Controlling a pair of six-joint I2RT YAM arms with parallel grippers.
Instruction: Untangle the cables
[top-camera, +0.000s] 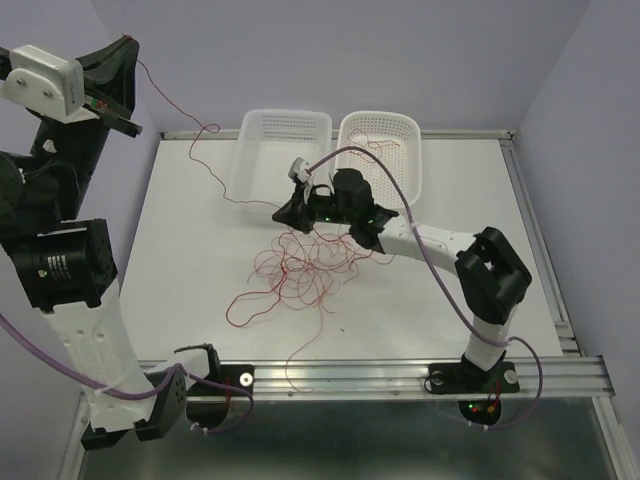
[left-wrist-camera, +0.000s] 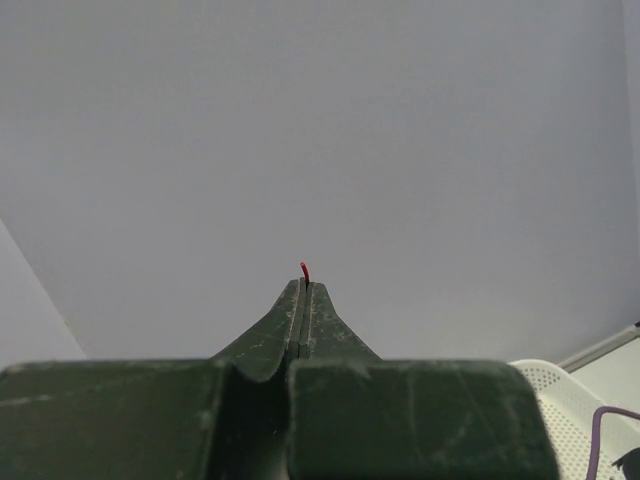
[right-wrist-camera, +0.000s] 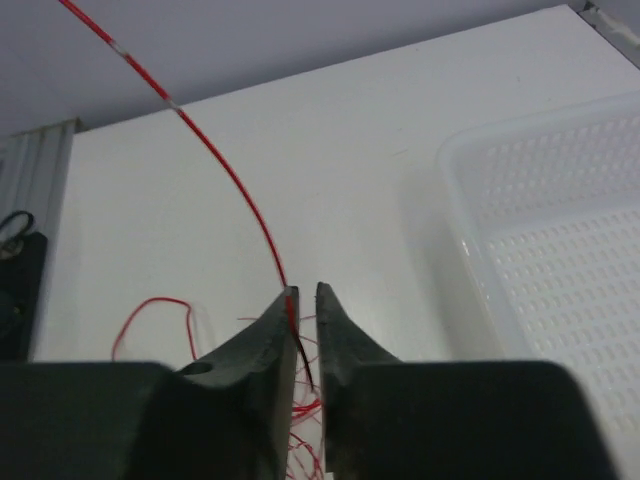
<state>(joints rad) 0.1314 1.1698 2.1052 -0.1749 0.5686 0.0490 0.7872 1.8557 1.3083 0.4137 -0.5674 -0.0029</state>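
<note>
On the worktop (top-camera: 200, 260) centre: cables (top-camera: 300, 270) in a loose red tangle | left tool (left-wrist-camera: 304, 288) raised far left, clenched on one cable end | right tool (right-wrist-camera: 306, 300) over the tangle, narrowly parted around one strand

The cables (top-camera: 300, 270) lie before the baskets (top-camera: 270, 150); one strand perhaps inside.
</note>
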